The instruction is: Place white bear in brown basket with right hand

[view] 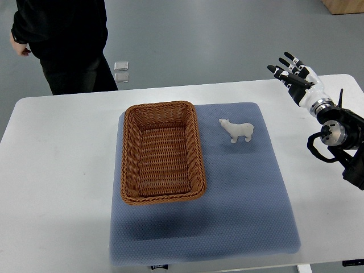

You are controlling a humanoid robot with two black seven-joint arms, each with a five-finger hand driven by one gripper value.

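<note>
Small white plastic bear (238, 131) lying on its side on blue-grey padded mat (239, 199), just beside brown oval-cornered wicker basket (162, 152), at its 3 o'clock. Right hand (296, 74) at 2 o'clock from bear, well apart, fingers spread, holding nothing. Person in black (62, 40) at 11 o'clock.

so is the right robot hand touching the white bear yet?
Apart. The top view shows the right robot hand with fingers spread over the table's far right corner, a wide stretch of table and blue mat separating it from the white bear.
</note>
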